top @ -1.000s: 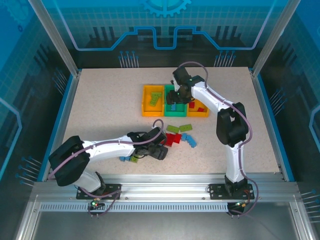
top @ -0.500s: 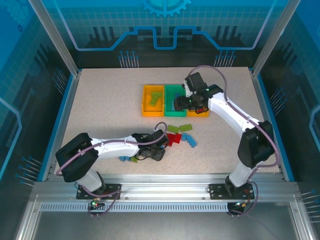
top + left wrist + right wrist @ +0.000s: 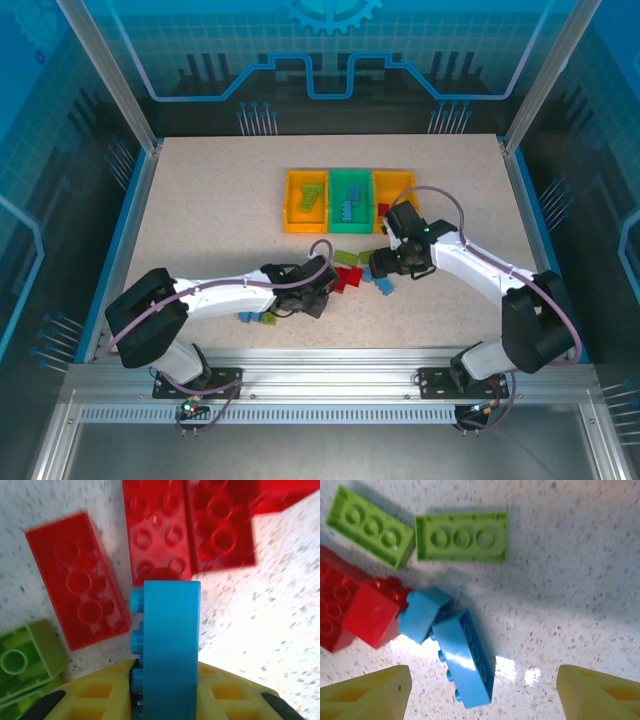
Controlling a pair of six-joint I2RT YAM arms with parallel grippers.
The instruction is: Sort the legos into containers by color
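Left gripper [image 3: 165, 702] is clamped on a light-blue brick [image 3: 170, 645], its yellow pads [image 3: 95, 700] squeezing the near end from both sides. The brick stands on its edge, smooth face up toward the lens and studs out to the left, its long axis running straight away from the wrist toward the red bricks [image 3: 157, 530] just beyond it. Another red brick [image 3: 77, 592] lies flat to the left, underside up and slightly angled, and a lime-green brick [image 3: 25, 662] sits at the lower left. Over on the right gripper [image 3: 482, 692], the fingertips [image 3: 370, 692] stand wide apart with nothing between them but table [image 3: 570, 605]. Just ahead lies a blue brick [image 3: 465, 660] tipped on its side, long axis slanting from upper left to lower right. A second blue piece [image 3: 422, 612] touches it, two green bricks [image 3: 461, 537] lie flat beyond, and there is red [image 3: 370, 612] to the left. From overhead, the left gripper [image 3: 318, 298] and right gripper [image 3: 378, 265] flank the loose pile [image 3: 355, 270] mid-table. The held brick is hard to make out there under the wrist. That view does bring in the containers at the far side: the yellow-orange bin [image 3: 291, 205] with green bricks, the green bin [image 3: 335, 195] with blue and the orange bin [image 3: 405, 188] with what looks like red.
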